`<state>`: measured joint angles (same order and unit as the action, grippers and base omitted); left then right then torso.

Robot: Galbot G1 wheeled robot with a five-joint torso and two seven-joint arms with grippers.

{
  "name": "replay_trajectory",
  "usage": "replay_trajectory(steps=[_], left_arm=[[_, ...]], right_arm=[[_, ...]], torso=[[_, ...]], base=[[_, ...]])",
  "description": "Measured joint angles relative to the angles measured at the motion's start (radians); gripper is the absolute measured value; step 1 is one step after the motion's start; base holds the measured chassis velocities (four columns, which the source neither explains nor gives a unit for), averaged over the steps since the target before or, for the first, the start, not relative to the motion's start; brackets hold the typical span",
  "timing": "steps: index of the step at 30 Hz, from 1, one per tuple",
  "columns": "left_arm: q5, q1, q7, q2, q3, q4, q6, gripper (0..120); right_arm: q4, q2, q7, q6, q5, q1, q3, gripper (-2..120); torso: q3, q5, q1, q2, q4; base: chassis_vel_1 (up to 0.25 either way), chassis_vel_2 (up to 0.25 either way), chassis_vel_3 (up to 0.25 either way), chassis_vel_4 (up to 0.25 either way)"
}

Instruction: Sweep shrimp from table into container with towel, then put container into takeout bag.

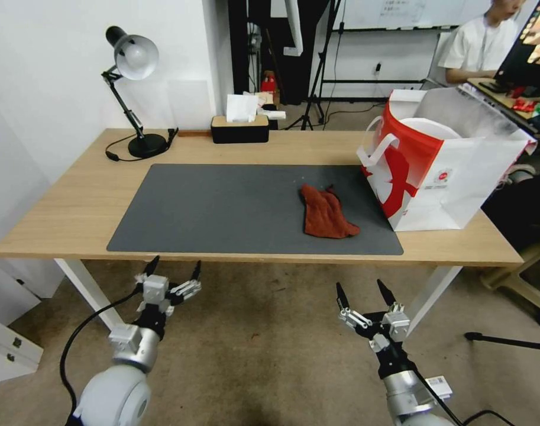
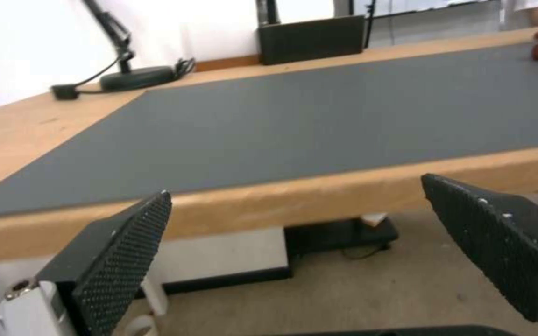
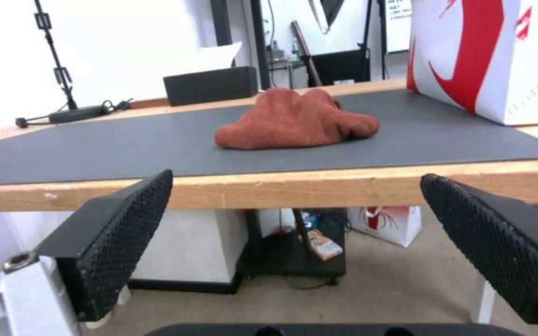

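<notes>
Clearly the towel (image 1: 327, 212) is soft and limp; I'd pinch its raised fold. My left gripper (image 1: 174, 271) and right gripper (image 1: 365, 294) hang spread before the table (image 1: 74, 207).

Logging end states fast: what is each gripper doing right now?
Left gripper: open, holding nothing, before the table edge.
Right gripper: open, holding nothing, before the table edge in front of the towel.
</notes>
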<state>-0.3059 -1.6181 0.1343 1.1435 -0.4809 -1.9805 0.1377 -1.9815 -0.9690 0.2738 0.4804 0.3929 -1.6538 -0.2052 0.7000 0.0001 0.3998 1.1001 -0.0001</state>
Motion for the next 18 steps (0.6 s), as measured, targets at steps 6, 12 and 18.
replay_trajectory(steps=[6,12,18], left_arm=[[-0.002,-0.026,0.001,-0.007,-0.002,0.004,0.026,100],[-0.005,-0.028,0.001,-0.012,0.003,-0.003,0.026,100],[-0.007,-0.025,0.001,-0.012,0.005,-0.004,0.026,100]], right_arm=[[-0.003,0.005,0.002,0.000,-0.002,0.011,0.001,100],[-0.004,0.012,0.009,-0.015,0.001,0.015,0.003,100],[-0.004,0.013,0.010,-0.018,0.002,0.015,0.003,100]], torso=[[0.000,0.0000,0.000,0.000,0.0000],[0.000,-0.0002,0.000,0.000,0.0000],[0.000,-0.0002,0.000,0.000,0.0001]], base=[[0.000,0.000,0.000,0.000],[0.000,0.000,0.000,0.000],[0.000,0.000,0.000,0.000]])
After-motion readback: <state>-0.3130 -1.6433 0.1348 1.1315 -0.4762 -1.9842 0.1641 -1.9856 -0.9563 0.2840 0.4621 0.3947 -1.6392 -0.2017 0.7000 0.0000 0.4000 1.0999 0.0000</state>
